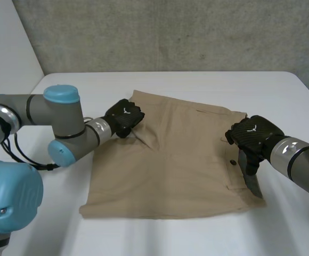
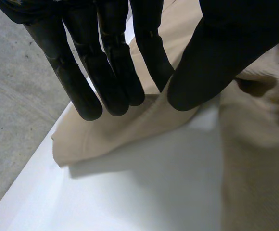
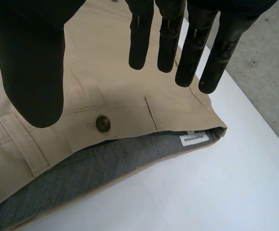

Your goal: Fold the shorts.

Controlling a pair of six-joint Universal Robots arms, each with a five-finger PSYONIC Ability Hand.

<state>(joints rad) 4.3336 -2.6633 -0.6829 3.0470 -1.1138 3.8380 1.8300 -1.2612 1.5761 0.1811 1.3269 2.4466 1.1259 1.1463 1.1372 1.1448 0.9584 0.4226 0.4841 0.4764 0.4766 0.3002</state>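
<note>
Tan shorts (image 1: 170, 160) lie spread flat on the white table (image 1: 197, 234). My left hand (image 1: 123, 117) is at their far left edge. In the left wrist view a raised fold of the shorts (image 2: 130, 130) runs up between the thumb and straight fingers of that hand (image 2: 110, 72), which pinch it. My right hand (image 1: 253, 134) is over the waistband at the right edge. Its fingers (image 3: 168, 38) are straight and spread above the cloth (image 3: 115, 82), with the thumb apart. Below them I see a button (image 3: 103, 123), the grey inner lining (image 3: 96, 168) and a white label (image 3: 194, 138).
Bare white table surrounds the shorts on all sides. Grey floor lies behind the far edge. Grey floor (image 2: 14, 96) lies past the table's edge on the left, and floor (image 3: 274, 72) on the right too.
</note>
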